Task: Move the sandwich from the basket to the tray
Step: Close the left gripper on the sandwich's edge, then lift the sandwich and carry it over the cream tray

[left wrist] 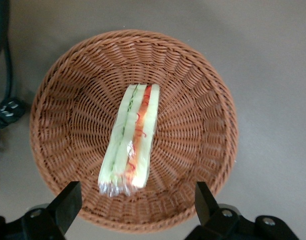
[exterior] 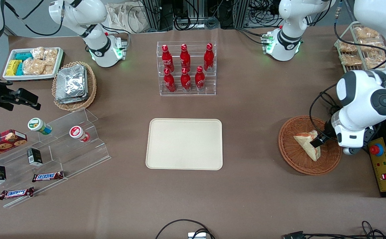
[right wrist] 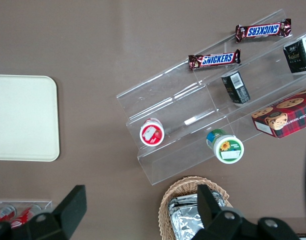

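The sandwich [exterior: 308, 145], a clear-wrapped white wedge with red and green filling [left wrist: 130, 140], lies in the round reddish-brown wicker basket [exterior: 299, 166] toward the working arm's end of the table. The left gripper [exterior: 320, 140] hangs above the basket [left wrist: 193, 100], over the sandwich's end. It is open, and its black fingers [left wrist: 68, 204] stand wide apart with nothing between them; the gripper [left wrist: 137, 205] touches neither sandwich nor wicker. The cream-beige tray [exterior: 184, 144] lies flat in the table's middle, also seen from the parked wrist as the tray [right wrist: 23, 117].
A yellow control box with a red button [exterior: 376, 150] stands close beside the basket. A clear rack of red bottles [exterior: 186, 68] stands farther from the front camera than the tray. A wire rack of snack bags [exterior: 358, 46] and an acrylic stand [exterior: 56, 146] sit at the table's ends.
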Available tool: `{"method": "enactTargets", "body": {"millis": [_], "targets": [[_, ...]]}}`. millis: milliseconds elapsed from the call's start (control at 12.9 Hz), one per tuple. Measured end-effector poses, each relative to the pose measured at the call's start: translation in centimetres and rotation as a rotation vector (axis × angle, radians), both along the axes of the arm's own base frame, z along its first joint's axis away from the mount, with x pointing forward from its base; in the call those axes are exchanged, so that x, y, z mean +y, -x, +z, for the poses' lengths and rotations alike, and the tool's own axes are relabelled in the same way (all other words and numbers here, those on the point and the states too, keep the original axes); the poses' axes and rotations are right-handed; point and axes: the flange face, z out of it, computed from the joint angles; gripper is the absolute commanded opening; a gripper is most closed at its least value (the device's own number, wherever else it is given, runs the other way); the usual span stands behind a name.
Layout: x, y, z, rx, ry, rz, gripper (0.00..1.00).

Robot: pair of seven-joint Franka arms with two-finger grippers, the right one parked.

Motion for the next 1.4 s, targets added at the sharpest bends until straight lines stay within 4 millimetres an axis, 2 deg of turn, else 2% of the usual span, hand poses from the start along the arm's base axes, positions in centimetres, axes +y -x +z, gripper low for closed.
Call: {"method": "enactTargets", "body": {"millis": [156,622,700,778,856,1011,1089,1244,1400], "targets": [[0.7,0.6,-2.4,0.013,0.008,0.012,1.0],[2.3,0.6,-6.5,0.049,0.031,0.04,0.99],[2.3,0.6,-7.2,0.055,0.035,0.041,0.85],[2.3,0.7,-7.6,0.062,0.037,0.04,0.54],[2.3,0.7,-7.9,0.065,0.038,0.039,0.29],[2.2,0.6,-7.8,0.064,0.037,0.036,0.05],[2.0,0.6,-7.7,0.066,0.036,0.033,0.0],[1.6,0.6,-6.8,0.112,0.03,0.021,0.0],[0.5,-0.3,-3.5,0.175,0.017,0.001,0.0]]}}
